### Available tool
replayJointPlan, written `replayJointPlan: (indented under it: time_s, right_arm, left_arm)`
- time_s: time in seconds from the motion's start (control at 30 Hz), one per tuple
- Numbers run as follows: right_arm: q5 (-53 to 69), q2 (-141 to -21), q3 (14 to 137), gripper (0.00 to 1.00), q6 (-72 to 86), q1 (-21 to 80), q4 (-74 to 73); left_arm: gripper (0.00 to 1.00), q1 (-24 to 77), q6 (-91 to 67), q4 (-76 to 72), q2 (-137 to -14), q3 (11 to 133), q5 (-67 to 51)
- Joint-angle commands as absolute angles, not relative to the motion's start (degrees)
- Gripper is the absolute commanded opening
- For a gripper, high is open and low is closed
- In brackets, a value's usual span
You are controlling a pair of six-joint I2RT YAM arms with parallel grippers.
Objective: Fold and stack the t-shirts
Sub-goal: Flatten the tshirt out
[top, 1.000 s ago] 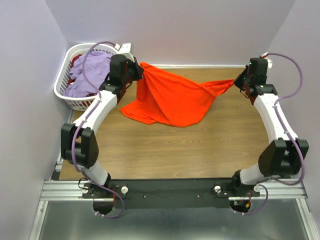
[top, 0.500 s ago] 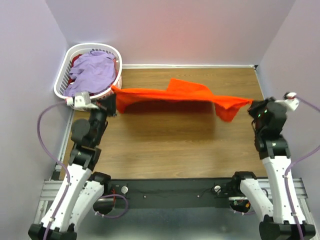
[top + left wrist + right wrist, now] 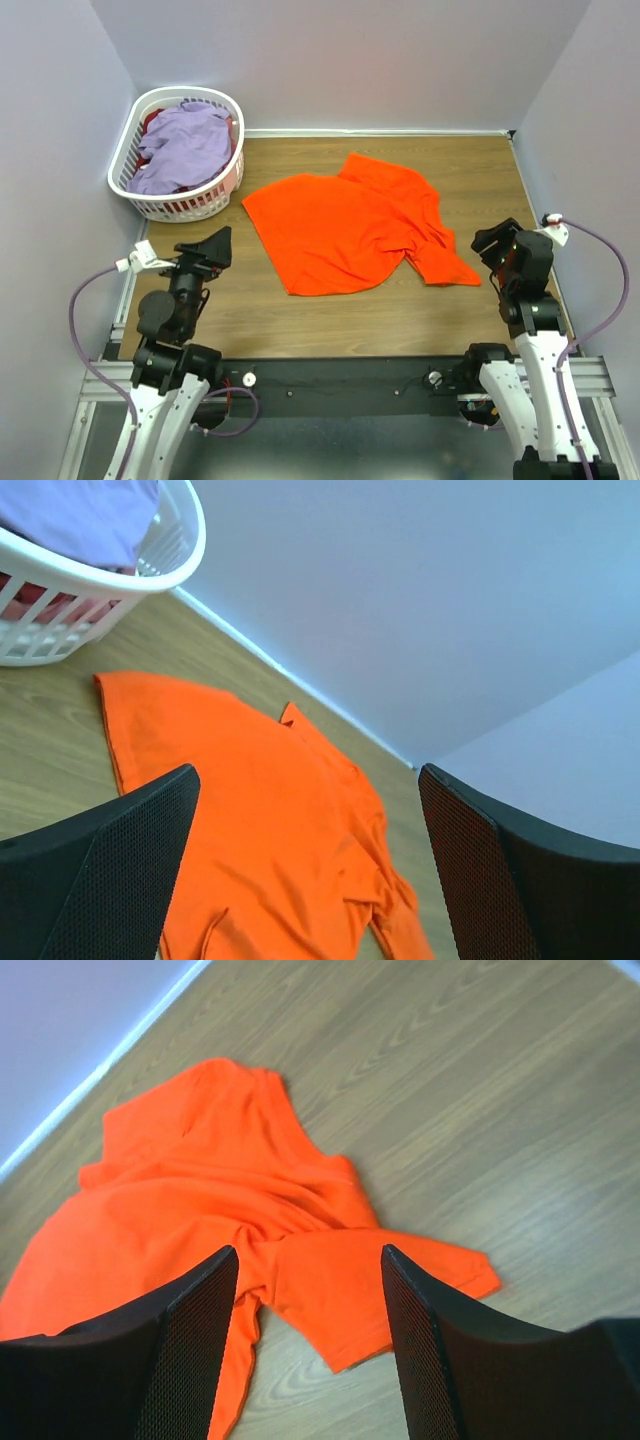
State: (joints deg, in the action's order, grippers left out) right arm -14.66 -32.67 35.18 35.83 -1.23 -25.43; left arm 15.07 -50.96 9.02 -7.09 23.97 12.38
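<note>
Across the middle of the worktop, nearer its far edge than its near one, the orange t-shirt is lying spread open and mostly flat, seemingly laid out so that folding can begin. Its right side is bunching into creases, with one sleeve trailing toward the right edge. Near the left edge the left end effector is hanging with its jaws wide apart, holding nothing. By the right edge the right end effector is standing moderately open and empty, and both are clear of the cloth. At the far left corner a lavender t-shirt is waiting in the white laundry basket. Wood-grain laminate is covering the worktop, and plain pale lilac walls are closing it in on three sides.
</note>
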Motion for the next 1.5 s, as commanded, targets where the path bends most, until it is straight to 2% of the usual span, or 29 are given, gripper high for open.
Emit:
replayJointPlan:
  time_s: [0.0, 0.13, 0.33, 0.4, 0.63, 0.73, 0.8, 0.87, 1.1, 1.27, 1.47]
  right_arm:
    - [-4.9, -39.1, 38.3, 0.65, 27.9, -1.1, -21.2]
    - [4.2, -49.5, 41.6, 0.59, 27.0, -1.0, -21.0]
    - [12.9, -69.7, 45.7, 0.50, 26.2, -0.2, -19.5]
    - [13.9, -74.4, 47.6, 0.47, 24.9, 3.0, -19.2]
    - [18.1, -80.0, 47.8, 0.48, 22.8, 15.0, -12.0]
    - [21.9, -82.4, 47.5, 0.52, 21.9, 20.1, -8.0]
    - [23.4, -84.6, 47.8, 0.56, 21.6, 23.8, -5.0]
    - [27.3, -86.7, 48.7, 0.60, 21.1, 25.8, -2.9]
    - [36.3, -98.9, 53.3, 0.61, 21.4, 34.4, 9.0]
    - [37.4, -106.0, 57.6, 0.61, 23.4, 36.9, 14.4]
    - [38.1, -112.6, 62.6, 0.61, 23.5, 38.6, 14.9]
  left_arm:
    - [0.99, 14.9, -46.2, 6.7, -21.5, 25.2, 4.6]
    - [0.99, 15.6, -43.7, 0.4, -38.3, 26.5, -6.3]
    - [0.94, 20.0, -40.5, -2.8, -60.3, 35.1, -4.8]
    - [0.91, 22.3, -38.7, -1.8, -69.4, 39.9, -4.7]
    - [0.88, 23.4, -35.0, -1.3, -90.2, 51.0, -0.9]
    - [0.87, 22.5, -33.8, -0.4, -98.2, 56.1, -1.3]
    - [0.82, 22.2, -33.0, 1.3, -103.1, 59.7, -1.5]
    - [0.81, 21.7, -32.1, 2.5, -105.3, 61.9, -1.3]
    - [0.81, 20.5, -29.9, 6.9, -110.3, 68.2, 1.4]
    - [0.81, 20.2, -27.4, 10.8, -116.0, 76.5, 1.8]
    - [0.81, 19.9, -26.4, 12.5, -119.0, 80.5, 1.1]
